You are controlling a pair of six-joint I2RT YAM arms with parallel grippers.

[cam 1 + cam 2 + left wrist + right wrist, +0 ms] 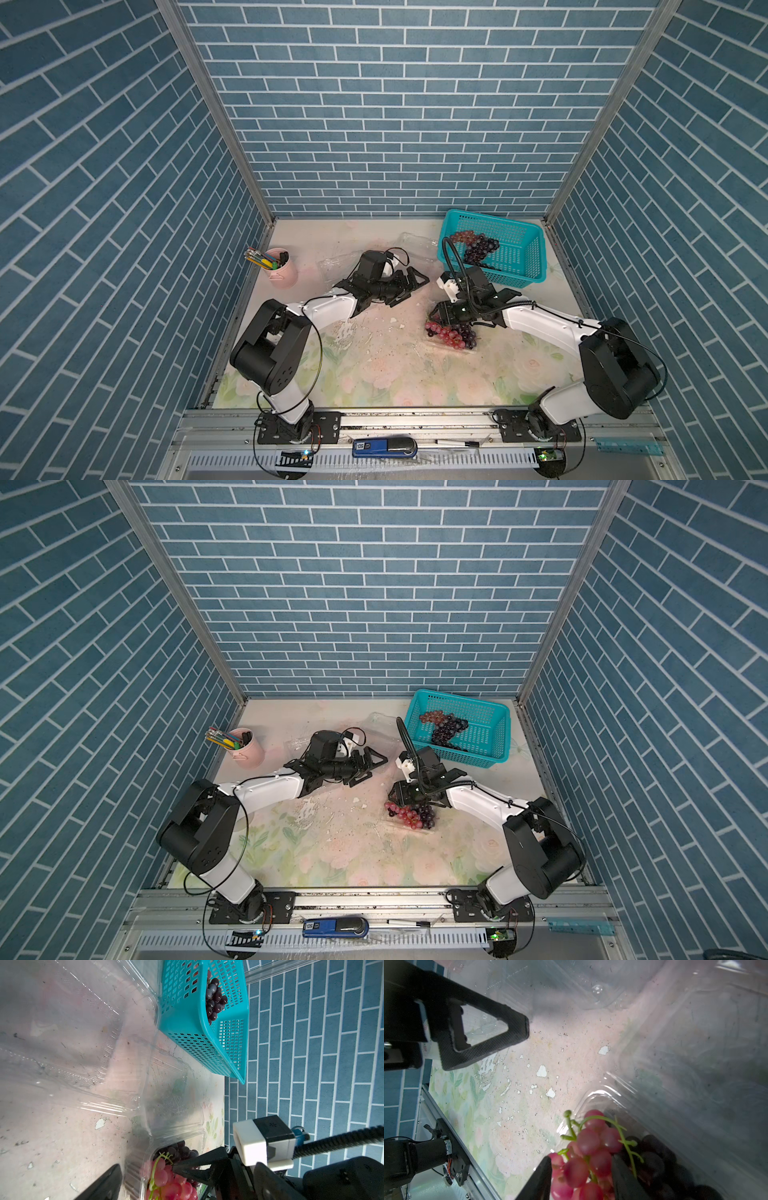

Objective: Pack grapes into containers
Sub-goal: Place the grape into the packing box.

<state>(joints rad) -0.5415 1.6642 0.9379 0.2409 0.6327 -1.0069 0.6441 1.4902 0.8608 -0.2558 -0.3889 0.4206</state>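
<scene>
Three blue-brick walls (395, 104) | flaked floral tabletop (374, 365) | left tool (411, 286) spread | right tool (582, 1159) pinching red grapes (588, 1141)

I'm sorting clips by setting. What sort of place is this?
Likely a staged robot test cell: brick-pattern wallpaper panels on an aluminium frame, two robot arms bolted to a front rail, and a floral table cover.

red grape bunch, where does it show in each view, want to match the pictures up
Top view: red grape bunch lies right of centre on the table, nearer than the teal basket.
Top view: same spot.
Left wrist: against a black finger of the right gripper, point.
Right wrist: between that gripper's fingers.
Shared landmark: the clear container it lies in.
</scene>
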